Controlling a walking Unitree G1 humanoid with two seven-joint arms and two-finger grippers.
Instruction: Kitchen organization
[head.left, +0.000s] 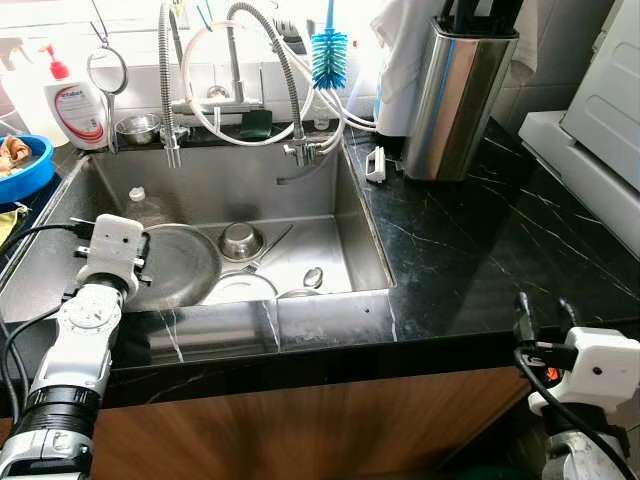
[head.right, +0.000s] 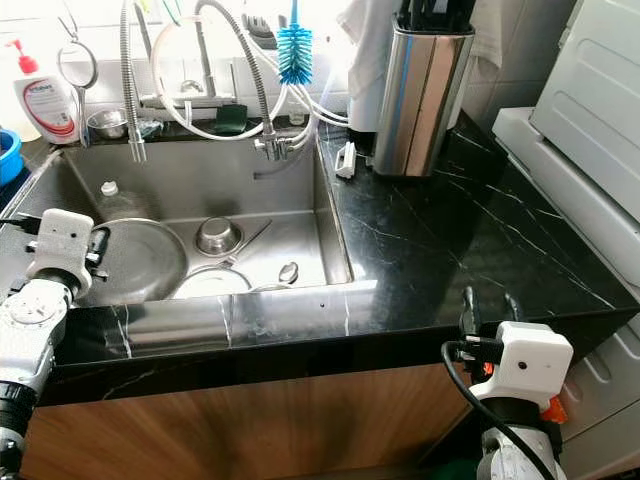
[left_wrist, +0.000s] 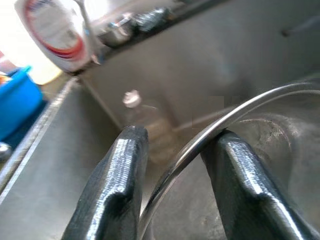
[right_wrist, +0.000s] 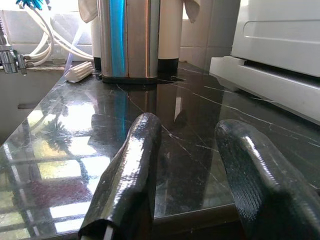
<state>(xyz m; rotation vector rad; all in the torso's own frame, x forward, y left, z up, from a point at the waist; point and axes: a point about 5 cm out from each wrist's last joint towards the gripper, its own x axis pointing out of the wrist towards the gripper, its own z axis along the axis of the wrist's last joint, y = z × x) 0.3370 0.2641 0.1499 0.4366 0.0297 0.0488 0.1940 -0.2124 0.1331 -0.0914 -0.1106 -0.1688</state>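
Left wrist view shows my left gripper (left_wrist: 175, 165) with its two fingers apart and the thin rim of a large steel pan (head.left: 180, 265) running between them; the rim touches the inner side of one finger (left_wrist: 235, 170), and I cannot tell whether the other finger bears on it. From the head camera, that gripper (head.left: 112, 240) sits down in the sink (head.left: 365, 250) at its left side, on the left edge of the pan. The pan is round with no clear long axis; it is tilted, its rim raised off the sink floor at my left gripper, open face up. Just right of it a small steel bowl (head.left: 240, 240) stands upright, with a white plate (head.left: 240, 288) and a spoon (head.left: 312, 277) nearer the front wall. A clear bottle (head.left: 145, 205) rests against the far left of the sink.

My right gripper (right_wrist: 187, 165) hangs at the near right edge of the black marble worktop (head.left: 480, 250), its fingers spread with nothing between them, pointing toward the far steel knife holder (head.left: 455, 95).

Behind the sink stand a soap bottle (head.left: 75, 105) and a blue bottle brush (head.left: 328, 55); a blue bowl (head.left: 25, 170) sits on the left.
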